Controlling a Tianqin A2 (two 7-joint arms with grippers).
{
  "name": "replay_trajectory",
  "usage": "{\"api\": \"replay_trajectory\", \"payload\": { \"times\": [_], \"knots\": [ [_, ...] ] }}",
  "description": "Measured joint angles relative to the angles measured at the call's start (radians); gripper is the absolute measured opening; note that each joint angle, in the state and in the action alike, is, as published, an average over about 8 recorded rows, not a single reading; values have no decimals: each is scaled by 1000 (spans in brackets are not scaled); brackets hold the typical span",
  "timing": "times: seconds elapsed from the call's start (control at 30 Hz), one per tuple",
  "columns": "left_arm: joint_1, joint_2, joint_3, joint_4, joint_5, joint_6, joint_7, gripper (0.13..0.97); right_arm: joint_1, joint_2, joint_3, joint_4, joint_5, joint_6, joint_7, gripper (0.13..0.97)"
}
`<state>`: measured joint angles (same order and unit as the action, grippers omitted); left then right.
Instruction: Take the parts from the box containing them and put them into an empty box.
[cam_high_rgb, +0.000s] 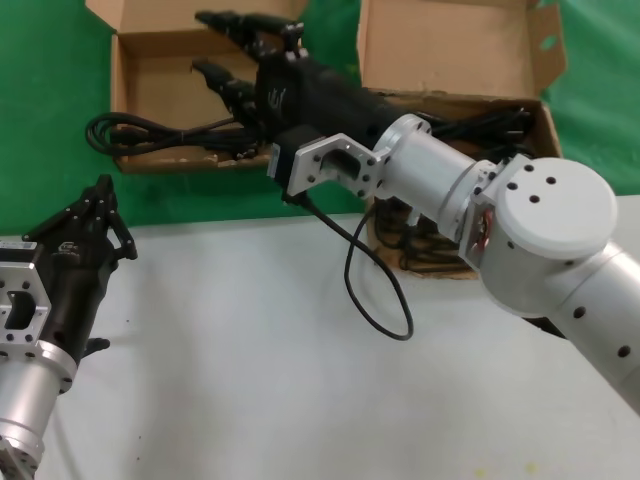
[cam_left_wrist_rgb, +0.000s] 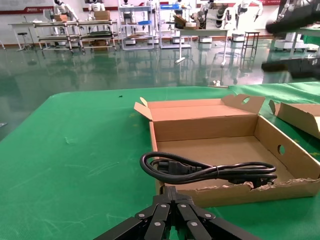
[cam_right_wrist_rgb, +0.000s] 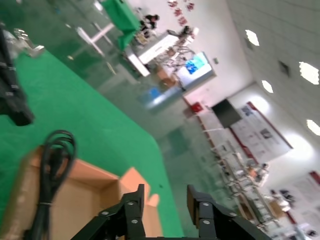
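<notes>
The shallow box (cam_high_rgb: 135, 60) with the short plain flap sits at the back left, and one coiled black cable (cam_high_rgb: 150, 135) lies in it. My right gripper (cam_high_rgb: 215, 45) hovers open above this box with nothing between its fingers. The right wrist view shows the same open gripper (cam_right_wrist_rgb: 165, 197) over the box (cam_right_wrist_rgb: 95, 195) and the cable (cam_right_wrist_rgb: 52, 165). The box with the tall holed flap (cam_high_rgb: 450, 45) stands at the back right and holds more black cables (cam_high_rgb: 500, 120). My left gripper (cam_high_rgb: 100, 195) waits shut near the table's left edge. In its wrist view it (cam_left_wrist_rgb: 174, 192) faces the ragged front rim (cam_left_wrist_rgb: 260, 190) and the cable (cam_left_wrist_rgb: 200, 170).
The left box rests fully and the right box partly on a green mat (cam_high_rgb: 50, 80). A white table (cam_high_rgb: 250, 350) lies in front of it. A loose black wire (cam_high_rgb: 380, 300) loops down from my right wrist. The right arm crosses in front of the right box.
</notes>
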<state>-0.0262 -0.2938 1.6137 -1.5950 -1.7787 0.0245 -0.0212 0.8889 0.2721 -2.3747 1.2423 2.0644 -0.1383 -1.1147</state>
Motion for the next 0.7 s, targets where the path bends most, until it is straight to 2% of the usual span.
{"api": "replay_trajectory", "payload": {
  "times": [0.17,0.37,0.47,0.7],
  "knots": [
    [0,0,0,0,0,0,0,145,-83,-40,143,46,-103,-22,-8,321],
    [0,0,0,0,0,0,0,145,-190,-69,281,128,-193,-20,34,455],
    [0,0,0,0,0,0,0,145,-235,-72,326,167,-229,-14,79,500],
    [0,0,0,0,0,0,0,145,-314,-69,413,228,-294,-26,161,684]
  ]
}}
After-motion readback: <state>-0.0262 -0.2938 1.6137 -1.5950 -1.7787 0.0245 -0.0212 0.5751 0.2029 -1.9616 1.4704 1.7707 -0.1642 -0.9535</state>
